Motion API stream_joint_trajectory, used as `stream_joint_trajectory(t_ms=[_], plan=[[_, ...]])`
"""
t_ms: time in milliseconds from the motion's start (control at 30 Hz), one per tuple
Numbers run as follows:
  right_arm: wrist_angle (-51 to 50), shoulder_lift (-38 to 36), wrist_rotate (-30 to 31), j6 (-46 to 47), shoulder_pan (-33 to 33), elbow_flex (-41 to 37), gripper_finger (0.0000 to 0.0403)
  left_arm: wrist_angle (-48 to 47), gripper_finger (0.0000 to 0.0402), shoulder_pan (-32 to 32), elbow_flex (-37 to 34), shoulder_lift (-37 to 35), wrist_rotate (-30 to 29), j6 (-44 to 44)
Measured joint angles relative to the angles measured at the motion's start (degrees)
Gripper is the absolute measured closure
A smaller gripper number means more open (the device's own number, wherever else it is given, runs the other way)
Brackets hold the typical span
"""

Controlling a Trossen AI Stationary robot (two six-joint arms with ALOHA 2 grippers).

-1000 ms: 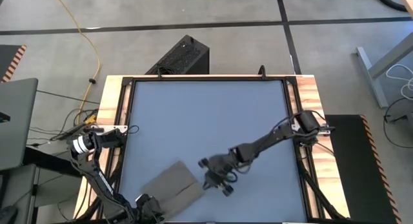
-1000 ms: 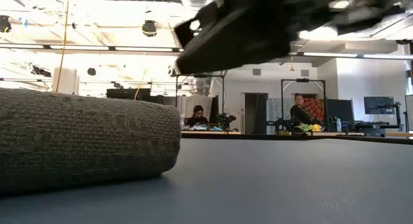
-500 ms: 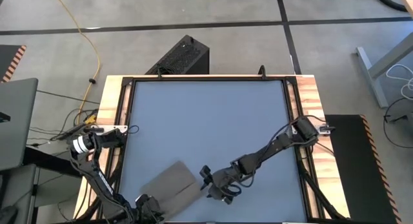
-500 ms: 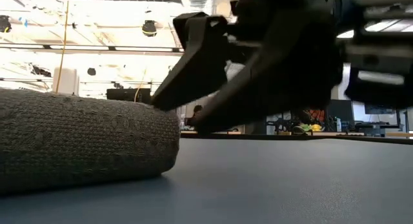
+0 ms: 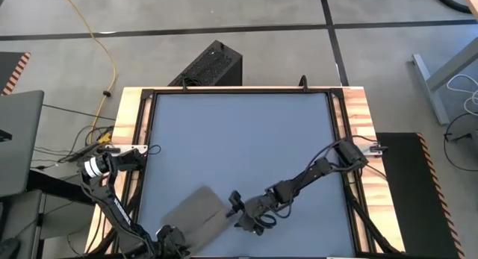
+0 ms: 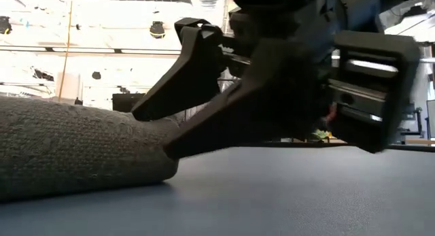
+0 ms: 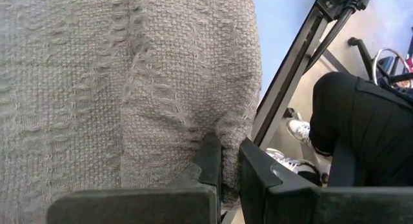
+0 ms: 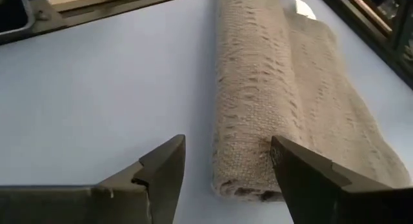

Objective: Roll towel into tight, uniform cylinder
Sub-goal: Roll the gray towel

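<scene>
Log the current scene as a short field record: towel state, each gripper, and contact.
towel: partly rolled towel, near the table's front edge, left of centre; rolled end faces the right gripper
table: blue-grey top
left gripper: at the front edge, fingers nearly shut, pinching the towel's edge
right gripper: open, low over the table at the roll's right end
contact, right: one finger touches the roll's end; the other is apart from it
background: a person's dark trouser leg and shoe beyond the table edge

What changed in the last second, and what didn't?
The right gripper moved toward the towel and came down, open, one finger now touching the roll's end. The left gripper stayed shut on the towel's near edge. The towel barely shifted.
</scene>
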Motion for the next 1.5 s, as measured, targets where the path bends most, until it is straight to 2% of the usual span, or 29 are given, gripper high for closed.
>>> stream_joint_trajectory(t_ms=[200,333,500,633,733,900,1067,1167,1333,1500], plan=[[0.49,0.04,-0.41,-1.56,-2.11,0.00,0.0180,0.99,0.0393,-0.09,0.00,0.00,-0.12,0.03],[0.55,0.49,-1.71,-3.67,-2.70,0.02,0.0229,1.03,0.0393,-0.11,0.00,0.00,-0.20,0.02],[3.99,5.16,-3.39,-4.68,-3.20,0.48,0.0296,2.62,0.0393,-0.23,0.00,0.00,-0.14,0.55],[2.92,5.26,-3.95,-2.36,-3.14,0.51,0.0346,5.76,0.0392,-0.45,-0.04,0.00,-0.59,3.06],[-1.08,3.40,-7.02,-0.15,-3.36,0.50,0.0370,5.75,0.0392,-0.58,-0.04,0.00,-1.12,3.11],[-11.83,-0.16,-12.81,6.94,-4.59,0.96,0.0371,4.76,0.0392,-0.63,-0.04,0.00,-3.24,3.82],[-24.34,-1.46,-22.94,20.13,-6.52,4.01,0.0371,4.48,0.0392,0.88,-0.04,0.02,-4.37,6.40],[-25.63,-1.40,-28.85,28.49,-7.28,5.05,0.0371,5.94,0.0392,1.98,-0.04,0.02,-2.42,8.68],[-26.46,-1.27,-37.66,36.59,-8.24,7.57,0.0369,9.03,0.0392,2.61,0.00,0.02,0.43,10.32],[-26.63,-1.06,-38.56,43.18,-9.75,9.62,0.0367,8.66,0.0392,1.52,0.03,0.02,0.36,6.93]])
